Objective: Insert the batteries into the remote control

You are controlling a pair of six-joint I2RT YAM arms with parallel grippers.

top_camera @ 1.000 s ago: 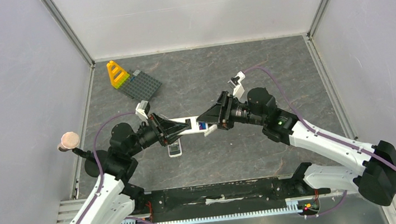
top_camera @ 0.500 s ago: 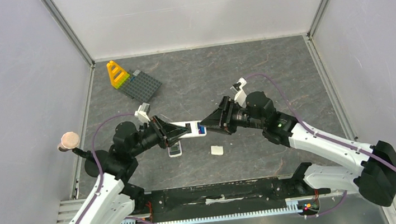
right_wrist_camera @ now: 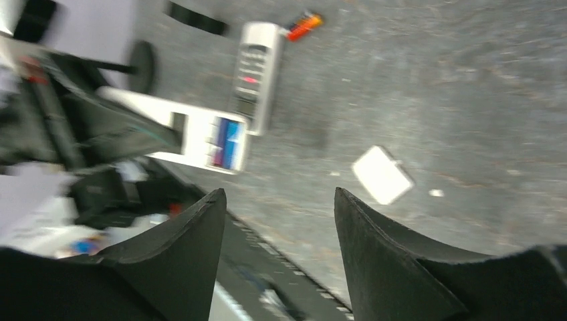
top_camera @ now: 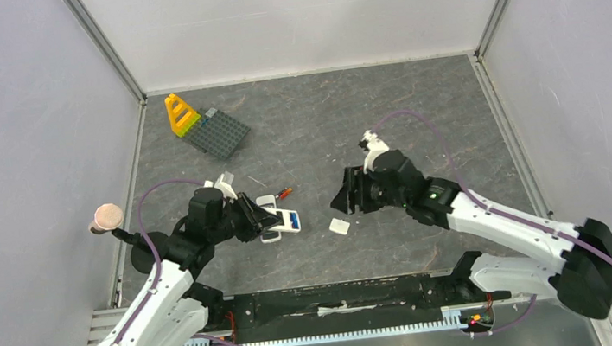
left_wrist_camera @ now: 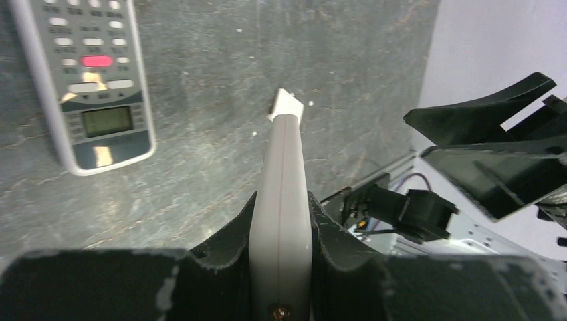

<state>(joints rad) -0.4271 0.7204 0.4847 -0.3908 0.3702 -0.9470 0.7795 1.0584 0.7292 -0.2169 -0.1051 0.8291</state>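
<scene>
At the near left of the table (top_camera: pixel 322 119), my left gripper (top_camera: pixel 263 220) is clamped tight on the remote control (left_wrist_camera: pixel 281 167), the fingers pressing its two broad faces so that my wrist camera sees it edge-on, running straight out from between them. Its free end points toward my right arm, and its battery bay is uncovered and faces upward. The blue-purple batteries (right_wrist_camera: pixel 226 142) sit side by side in that bay, close to the free end. The red-orange batteries (top_camera: pixel 285 194) lie loose on the table, just off the far end of a second remote (left_wrist_camera: pixel 87 80), which rests flat with its buttons and small screen up, partly under and beside the one I hold. A small white cover (top_camera: pixel 340 226) lies flat on the table just past the tip of the held remote, between my two grippers and touching neither. My right gripper (right_wrist_camera: pixel 279 194) hangs above the table to the right of that cover, its jaws spread wide with nothing between them. Its wrist view is blurred, so I cannot make out finer detail there. Far back on the left stand a grey studded plate (top_camera: pixel 220 132) and a yellow block (top_camera: pixel 181 114) at its corner, well apart from both arms.
</scene>
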